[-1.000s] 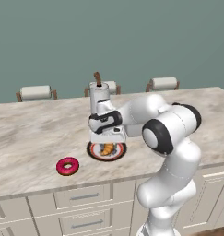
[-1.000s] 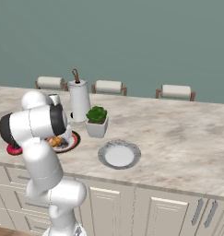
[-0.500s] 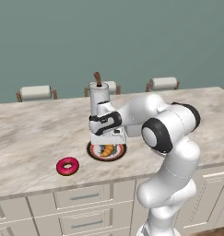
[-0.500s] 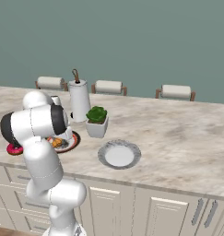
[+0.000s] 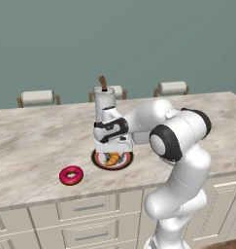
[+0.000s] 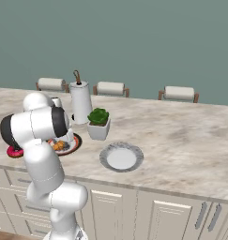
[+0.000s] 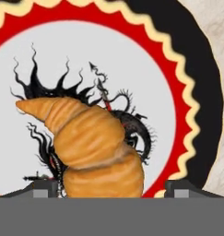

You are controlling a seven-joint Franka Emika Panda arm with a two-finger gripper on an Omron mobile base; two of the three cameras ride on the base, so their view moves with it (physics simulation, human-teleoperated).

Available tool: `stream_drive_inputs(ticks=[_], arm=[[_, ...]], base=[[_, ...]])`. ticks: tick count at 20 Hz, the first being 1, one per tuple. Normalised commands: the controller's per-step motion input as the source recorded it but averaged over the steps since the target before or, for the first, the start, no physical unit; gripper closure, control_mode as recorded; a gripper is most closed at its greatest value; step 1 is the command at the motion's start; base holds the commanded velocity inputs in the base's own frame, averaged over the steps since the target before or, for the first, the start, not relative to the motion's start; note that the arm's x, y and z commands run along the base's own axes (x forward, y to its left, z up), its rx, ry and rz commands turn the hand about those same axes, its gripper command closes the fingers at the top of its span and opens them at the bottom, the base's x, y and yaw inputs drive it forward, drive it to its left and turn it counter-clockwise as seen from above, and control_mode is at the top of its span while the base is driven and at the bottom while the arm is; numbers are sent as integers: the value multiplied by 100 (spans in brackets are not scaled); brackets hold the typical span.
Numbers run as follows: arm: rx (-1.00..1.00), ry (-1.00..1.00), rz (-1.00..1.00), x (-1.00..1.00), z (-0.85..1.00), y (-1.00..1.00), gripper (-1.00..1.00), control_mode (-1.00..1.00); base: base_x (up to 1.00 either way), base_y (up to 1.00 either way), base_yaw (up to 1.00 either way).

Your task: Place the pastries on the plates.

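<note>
**Croissant on dark-rim plate, claw just above it**

Claw sits low over the dark-rimmed plate, near the front edge of the marble table. In the hand view the two finger tips stand wide apart at the bottom corners w/ the croissant between them; neither tip touches it, so claw is spread, not clamped on anything.

Croissant lies on the plate's white patterned centre, curved, one pointed end toward the upper left of the hand view. Red ring w/ a cream wavy edge and a black outer rim surround it. From the left base view it shows as an orange bit under the claw; from the right base view it's at on the plate, partly hidden by the arm.

Pink donut lies flat on the table, to the left of the dark-rimmed plate in the left base view, apart from it. Right base view: only a sliver shows behind the arm.

Plain white-grey plate is on the table to the right of the dark-rimmed one, nothing on it. Btwn and behind the two plates: potted plant in a white square pot, and a paper-towel holder next to it. Three chair backs line the far side of the table.
</note>
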Motion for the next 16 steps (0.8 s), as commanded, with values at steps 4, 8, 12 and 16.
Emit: stream_drive_inputs(ticks=[4,8,12,16], arm=[[0,-1,0,0,6,0,-100,-100],[0,0,0,-12,45,0,-100,-100],[0,0,0,-28,66,6,-100,-100],[1,0,0,-41,58,19,-100,-100]], base=[[0,0,0],[0,0,0],[0,0,0],[0,0,0]])
